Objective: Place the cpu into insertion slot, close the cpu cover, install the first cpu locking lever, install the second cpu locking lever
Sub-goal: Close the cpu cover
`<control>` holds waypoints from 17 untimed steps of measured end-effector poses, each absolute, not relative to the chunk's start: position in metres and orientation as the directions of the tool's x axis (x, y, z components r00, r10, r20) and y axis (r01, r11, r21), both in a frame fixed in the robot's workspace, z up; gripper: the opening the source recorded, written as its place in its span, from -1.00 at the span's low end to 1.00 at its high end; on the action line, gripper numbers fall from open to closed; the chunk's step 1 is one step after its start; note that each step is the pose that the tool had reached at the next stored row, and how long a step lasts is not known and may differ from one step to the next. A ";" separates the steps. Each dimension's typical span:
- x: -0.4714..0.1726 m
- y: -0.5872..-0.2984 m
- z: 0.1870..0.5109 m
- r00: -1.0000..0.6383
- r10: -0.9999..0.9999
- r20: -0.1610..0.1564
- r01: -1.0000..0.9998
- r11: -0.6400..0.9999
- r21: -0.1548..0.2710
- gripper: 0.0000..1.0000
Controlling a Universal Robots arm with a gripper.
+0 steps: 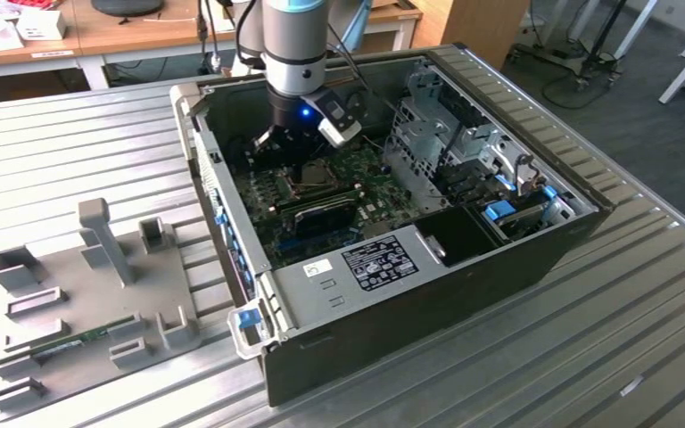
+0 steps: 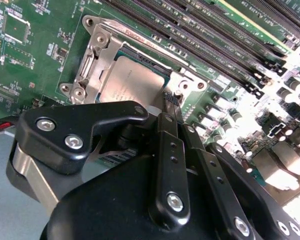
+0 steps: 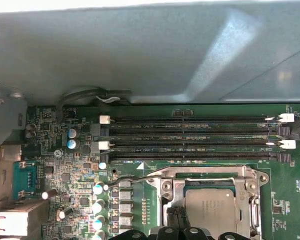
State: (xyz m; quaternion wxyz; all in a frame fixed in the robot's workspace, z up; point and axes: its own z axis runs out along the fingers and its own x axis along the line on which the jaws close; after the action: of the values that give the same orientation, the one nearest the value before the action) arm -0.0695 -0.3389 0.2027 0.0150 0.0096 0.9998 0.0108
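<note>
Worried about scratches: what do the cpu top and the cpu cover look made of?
The cpu: dull grey metal top, matte, with only soft glare. The cpu cover: thin silvery sheet metal, likely steel, brighter, with sharp glints on its bent edges.

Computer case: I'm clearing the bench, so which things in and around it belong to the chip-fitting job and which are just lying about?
Job: chip, framed by the metal cover; green board; claw, at the cover's edge.
Lying about: grey holder tray; green memory stick in it; wooden desk behind.
</note>
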 end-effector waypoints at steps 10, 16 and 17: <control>-0.070 -0.339 0.201 -0.999 0.019 -0.030 0.019 1.000 0.022 -0.80; -0.071 -0.339 0.200 -0.999 0.019 -0.030 0.019 1.000 0.022 -0.80; -0.071 -0.339 0.200 -0.999 0.019 -0.030 0.019 1.000 0.022 -0.80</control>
State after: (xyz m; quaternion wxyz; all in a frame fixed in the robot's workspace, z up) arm -0.0710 -0.3389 0.2001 0.0150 0.0095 0.9998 0.0108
